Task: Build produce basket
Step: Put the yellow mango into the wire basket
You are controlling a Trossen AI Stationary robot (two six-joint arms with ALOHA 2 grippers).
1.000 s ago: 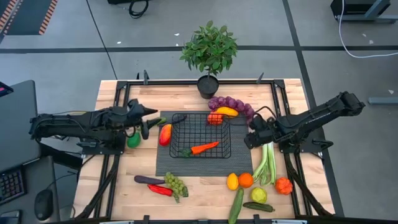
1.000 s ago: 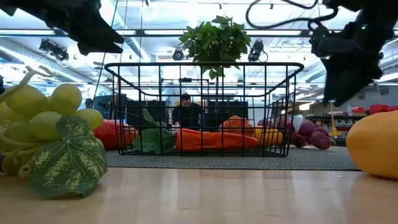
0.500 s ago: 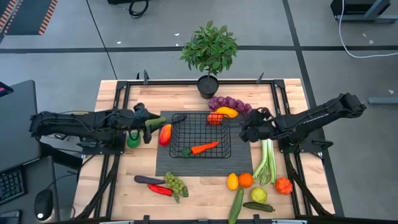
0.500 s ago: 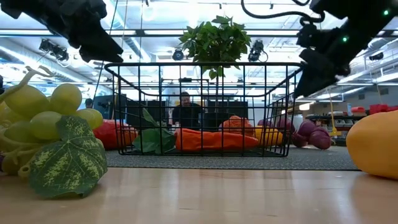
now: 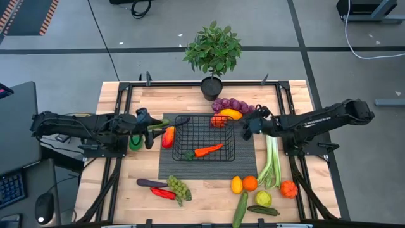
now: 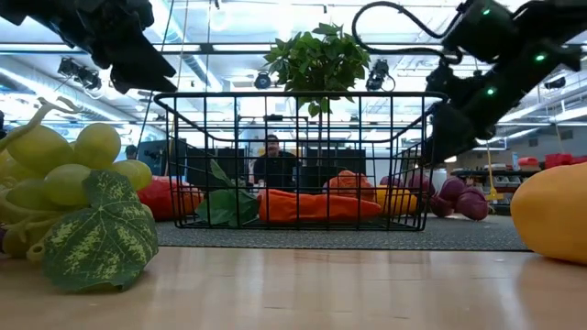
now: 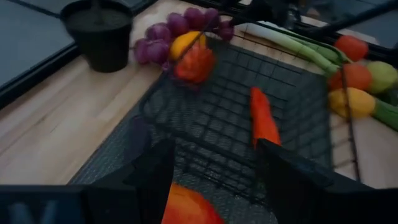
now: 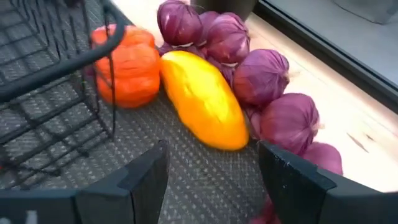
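Nearest the low camera: green grapes [image 6: 69, 174] with leaf, desk front edge, untouched. Loose produce also along the front: eggplant [image 5: 152, 183], red pepper [image 5: 162, 193], lemon [image 5: 236, 184], orange [image 5: 250, 183], cucumber [image 5: 240, 208], and the leek [image 5: 271, 166] lying lengthwise right of the mat.

Mid desk, the basket [image 5: 205, 149] sits on the ribbed mat [image 5: 168, 168], holding a carrot [image 5: 208, 150] lying diagonal.

My left gripper [image 5: 147, 128] hovers at the basket's left side, fingers spread, empty; a red-orange fruit [image 5: 168, 136] lies just beside it against the basket's left wall.

My right gripper [image 5: 245, 128] is at the basket's far-right corner, fingers [image 8: 146, 180] spread, nothing pinched. Straight ahead of them lies the yellow pepper [image 8: 204, 98], long axis running diagonally away from the fingers, touching the red onions [image 8: 261, 78] behind and an orange-red pepper [image 8: 126, 66] beside it, which I read as outside the wire. Right arm is clearly nearer; I judge the yellow pepper is next.
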